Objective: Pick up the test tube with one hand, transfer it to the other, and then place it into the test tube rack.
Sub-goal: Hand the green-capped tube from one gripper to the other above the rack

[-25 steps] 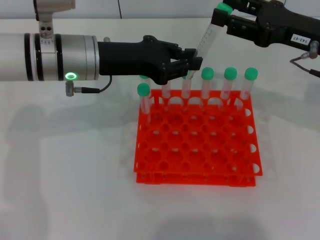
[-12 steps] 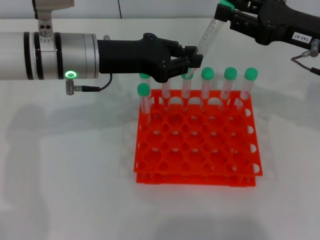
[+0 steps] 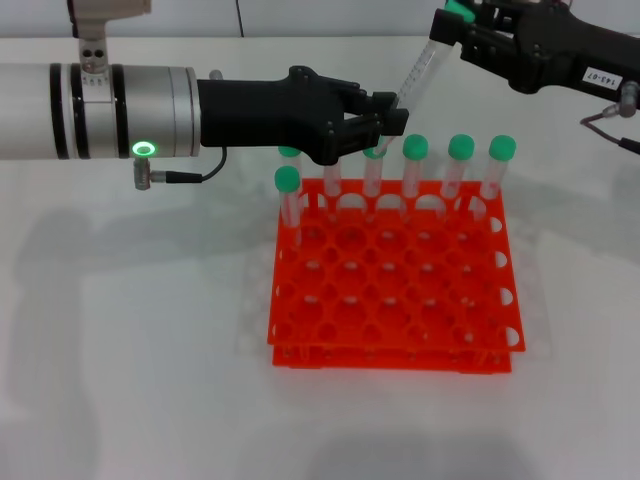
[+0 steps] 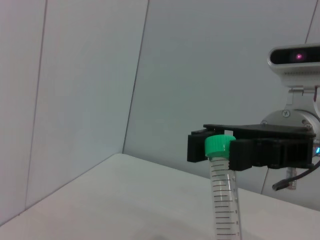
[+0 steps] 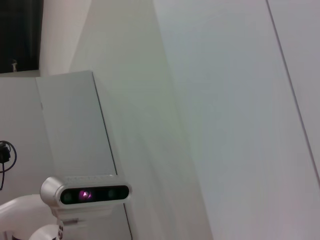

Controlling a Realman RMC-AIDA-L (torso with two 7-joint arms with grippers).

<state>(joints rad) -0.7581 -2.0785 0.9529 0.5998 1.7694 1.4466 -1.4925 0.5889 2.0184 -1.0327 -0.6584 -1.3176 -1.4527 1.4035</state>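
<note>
The test tube (image 3: 420, 66) hangs slanted above the back of the test tube rack (image 3: 392, 352). My right gripper (image 3: 450, 26), the one with the white number label, is closing around its green cap. The left wrist view shows that too: the right gripper's fingers are at the cap. The tube's lower tip lies at the fingertips of my left gripper (image 3: 390, 112), the one with the green ring. Its fingers stand slightly apart and hold the tube.
The orange-red rack holds several green-capped tubes (image 3: 460, 165) in its back row and one more (image 3: 288, 195) at the left of the second row. The other holes are free. A white table (image 3: 130, 350) spreads around it.
My right gripper has closed further around the test tube's cap. The left arm has stayed almost still.
</note>
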